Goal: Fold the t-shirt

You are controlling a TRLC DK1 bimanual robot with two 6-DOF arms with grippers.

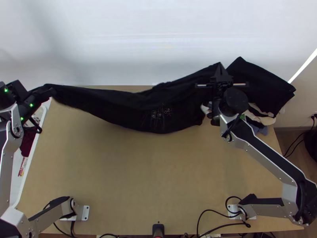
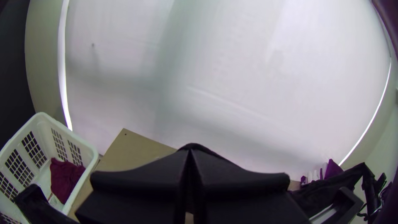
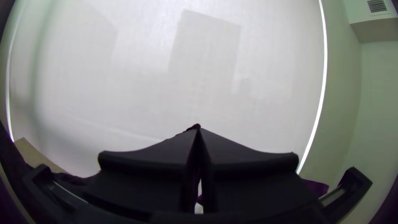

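At the far left, a white laundry basket with slotted walls holds a dark red cloth. Beside the table's left edge, the left gripper has its flat black fingers closed on one end of a black t-shirt. From there the shirt runs rightward across the far part of the light wooden table, narrow and gathered at first, then broader and sagging in a soft curve, with long creases. It is bunched lengthwise, not spread flat. Near its middle, on the lower part, is a small pale print of thin lines and specks, too faint to make out. Farther right, the right gripper has its fingers closed on the shirt's other end, at the upper edge. Just beyond, at the table's far right corner, lies a folded black cloth on top of white and blue-grey cloths.
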